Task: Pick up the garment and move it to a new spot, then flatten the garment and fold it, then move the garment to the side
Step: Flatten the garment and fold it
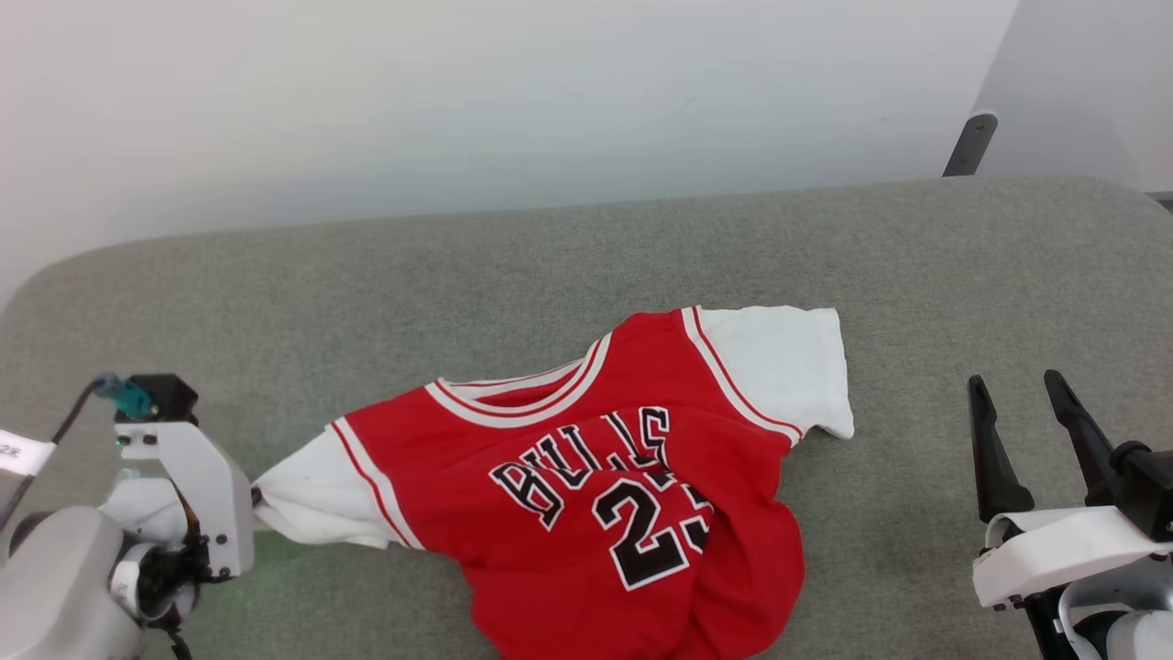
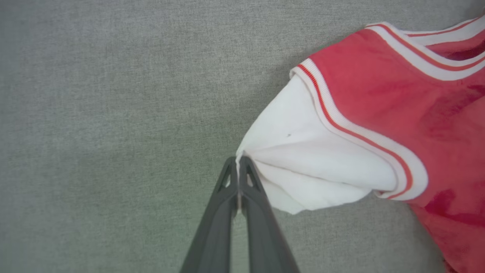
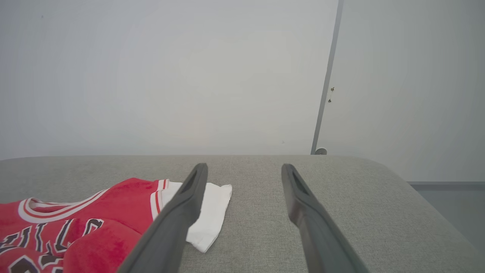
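Observation:
The garment (image 1: 605, 458), a red jersey with white sleeves and black lettering, lies rumpled on the grey padded surface (image 1: 458, 275), chest side up. My left gripper (image 2: 238, 161) is shut on the edge of its white sleeve (image 2: 303, 167), pulling the cloth into a taut point. In the head view that sleeve (image 1: 312, 500) stretches toward the left gripper's pale wrist at the lower left. My right gripper (image 1: 1013, 390) stands open at the lower right, apart from the jersey's other white sleeve (image 1: 788, 367). In the right wrist view its fingers (image 3: 299, 204) hold nothing, with the garment (image 3: 83, 220) to their left.
The grey padded surface has a rounded far edge against a pale wall (image 1: 504, 92). A dark post (image 1: 970, 145) rises behind the surface's far right corner. Bare padding lies to the left and right of the jersey.

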You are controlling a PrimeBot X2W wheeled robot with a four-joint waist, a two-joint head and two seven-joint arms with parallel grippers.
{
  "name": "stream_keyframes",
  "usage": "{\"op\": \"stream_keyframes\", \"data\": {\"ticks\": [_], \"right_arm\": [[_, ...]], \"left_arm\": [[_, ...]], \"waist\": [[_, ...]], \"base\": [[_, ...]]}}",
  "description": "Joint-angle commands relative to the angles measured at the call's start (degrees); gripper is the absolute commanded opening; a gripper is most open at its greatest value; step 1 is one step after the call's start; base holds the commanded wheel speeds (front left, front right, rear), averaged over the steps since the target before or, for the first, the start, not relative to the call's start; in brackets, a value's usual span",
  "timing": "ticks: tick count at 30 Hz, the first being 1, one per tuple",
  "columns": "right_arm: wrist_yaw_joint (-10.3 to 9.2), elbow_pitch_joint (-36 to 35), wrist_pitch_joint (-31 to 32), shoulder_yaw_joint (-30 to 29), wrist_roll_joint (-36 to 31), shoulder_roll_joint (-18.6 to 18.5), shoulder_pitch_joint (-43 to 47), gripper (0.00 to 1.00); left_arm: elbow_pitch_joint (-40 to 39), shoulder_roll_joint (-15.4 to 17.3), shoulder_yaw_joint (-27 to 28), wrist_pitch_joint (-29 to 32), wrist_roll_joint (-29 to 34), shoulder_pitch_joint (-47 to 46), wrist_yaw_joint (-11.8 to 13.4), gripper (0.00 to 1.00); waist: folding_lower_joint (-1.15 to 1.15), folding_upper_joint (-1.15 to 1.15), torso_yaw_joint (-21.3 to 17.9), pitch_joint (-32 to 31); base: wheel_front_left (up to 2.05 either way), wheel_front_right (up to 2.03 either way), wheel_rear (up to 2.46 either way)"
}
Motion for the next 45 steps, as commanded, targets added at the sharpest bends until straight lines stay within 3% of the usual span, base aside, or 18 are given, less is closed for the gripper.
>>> {"op": "stream_keyframes", "data": {"ticks": [1, 2, 3, 4, 5, 16, 30, 38, 39, 41, 45], "right_arm": [[-0.06, -0.28, 0.10, 0.15, 0.51, -0.19, -0.21, 1.00], [-0.06, -0.34, 0.16, 0.24, 0.47, -0.19, -0.29, 1.00], [-0.06, -0.42, 0.30, 0.32, 0.47, -0.14, -0.36, 1.00], [-0.06, -0.50, 0.44, 0.41, 0.46, -0.06, -0.41, 1.00], [-0.06, -0.58, 0.53, 0.46, 0.39, -0.04, -0.45, 1.00], [-0.06, -1.38, 0.73, -0.10, 0.38, -0.01, -0.21, 1.00], [-0.06, -4.87, 1.54, -0.10, 0.39, -0.29, -0.84, 1.00], [-0.06, -7.50, 2.24, -0.28, 0.42, 0.03, -1.13, 1.00], [-0.06, -7.80, 2.28, -0.37, 0.36, 0.03, -1.16, 1.00], [-0.06, -8.29, 2.59, -0.56, 0.09, 0.03, -1.10, 1.00], [-0.06, -8.93, 3.15, -0.90, -0.19, -0.77, -1.99, 1.00]], "left_arm": [[1.16, -0.60, -0.03, -0.55, -0.19, -0.74, -0.66, 0.10], [2.18, -0.83, -0.12, -1.01, -0.08, -0.96, -0.83, 0.44], [3.13, -1.09, -0.25, -1.30, 0.05, -1.27, -1.10, 0.67], [4.01, -1.37, -0.32, -1.53, 0.05, -1.61, -1.27, 0.75], [4.84, -1.61, -0.44, -1.83, 0.10, -2.01, -1.50, 1.00], [7.91, -0.56, -1.39, -0.66, 0.74, -6.59, -3.11, 1.00], [8.57, -0.96, -2.49, 7.06, -1.50, -5.07, -0.86, 1.00], [9.45, -0.58, -2.25, 7.30, -2.01, -3.68, 0.87, 1.00], [9.87, -0.95, -2.30, 7.77, -2.35, -3.25, 0.95, 0.91], [10.51, -1.39, -2.10, 8.22, -3.16, -2.68, 0.87, 0.00], [11.03, -2.35, -2.03, 8.86, -3.98, -2.42, 0.71, 0.00]], "waist": [[0.00, 0.00, -0.15, 0.12], [0.00, 0.00, -0.23, 0.18], [0.00, 0.00, -0.32, 0.23], [0.00, 0.00, -0.41, 0.27], [0.00, 0.00, -0.48, 0.29], [0.00, 0.00, -0.09, 0.13], [0.00, 0.00, -1.22, 2.02], [0.00, 0.00, -2.39, 3.82], [0.00, 0.00, -2.46, 3.94], [0.00, 0.00, -2.57, 4.16], [0.00, 0.00, -2.44, 4.36]], "base": [[0.00, 0.00, 0.00], [0.00, 0.00, 0.00], [0.00, 0.00, 0.00], [0.00, 0.00, 0.00], [0.00, 0.00, 0.00], [0.00, 0.00, 0.00], [0.00, 0.00, 0.00], [0.00, 0.00, 0.00], [0.00, 0.00, 0.00], [0.00, 0.00, 0.00], [0.00, 0.00, 0.00]]}}
